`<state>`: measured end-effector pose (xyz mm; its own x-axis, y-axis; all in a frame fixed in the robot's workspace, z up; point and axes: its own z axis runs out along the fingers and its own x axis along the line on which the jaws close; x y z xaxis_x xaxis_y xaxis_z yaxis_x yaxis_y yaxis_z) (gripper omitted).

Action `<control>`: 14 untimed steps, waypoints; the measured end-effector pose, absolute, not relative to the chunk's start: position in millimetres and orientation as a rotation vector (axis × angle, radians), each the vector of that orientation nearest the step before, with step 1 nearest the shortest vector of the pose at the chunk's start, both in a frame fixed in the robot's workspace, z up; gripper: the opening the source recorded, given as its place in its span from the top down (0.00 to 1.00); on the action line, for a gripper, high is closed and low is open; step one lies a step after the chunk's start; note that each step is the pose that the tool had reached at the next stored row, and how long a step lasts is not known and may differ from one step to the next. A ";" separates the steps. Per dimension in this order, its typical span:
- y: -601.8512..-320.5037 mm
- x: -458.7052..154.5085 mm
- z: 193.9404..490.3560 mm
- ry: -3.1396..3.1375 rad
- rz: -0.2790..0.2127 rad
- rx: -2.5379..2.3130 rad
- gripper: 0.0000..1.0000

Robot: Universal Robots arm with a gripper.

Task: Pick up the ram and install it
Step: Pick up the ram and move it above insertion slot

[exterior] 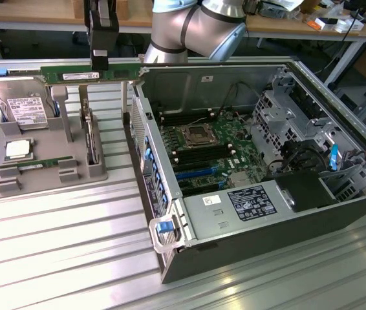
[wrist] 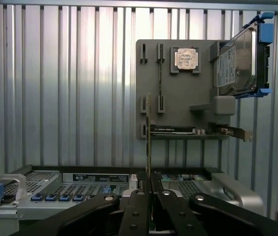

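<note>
The ram [exterior: 73, 73] is a long green stick with a white label. It hangs level in the air above the grey parts tray [exterior: 47, 177], just off the open computer case's [exterior: 247, 219] upper corner. My gripper [exterior: 99, 68] is shut on the stick from above, near its middle. In the wrist view the ram [wrist: 148, 142] shows edge-on as a thin line running out from between my fingers [wrist: 138, 206]. The motherboard [exterior: 202, 145] lies open inside the case with long memory slots [exterior: 198, 173] beside the processor socket.
The tray holds a silver hard drive [exterior: 24, 106], a square processor chip [exterior: 17, 150], another green stick [exterior: 37, 165] lying flat and an upright card [exterior: 90, 139]. Drive cages and cables [exterior: 299, 139] crowd the case's far side. Ribbed metal tabletop [exterior: 60, 245] surrounds everything.
</note>
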<state>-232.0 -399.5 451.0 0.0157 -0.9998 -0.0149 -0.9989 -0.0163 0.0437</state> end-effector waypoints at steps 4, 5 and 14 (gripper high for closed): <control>-399.5 -229.4 451.0 -2.188 -0.064 2.224 0.88; -399.5 -228.7 451.0 -2.188 -0.064 2.224 0.88; -399.5 -219.7 451.0 -2.188 -0.064 2.223 0.88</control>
<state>-219.7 -399.5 451.0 0.0157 -0.9998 -0.0141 -0.9989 -0.0163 0.0438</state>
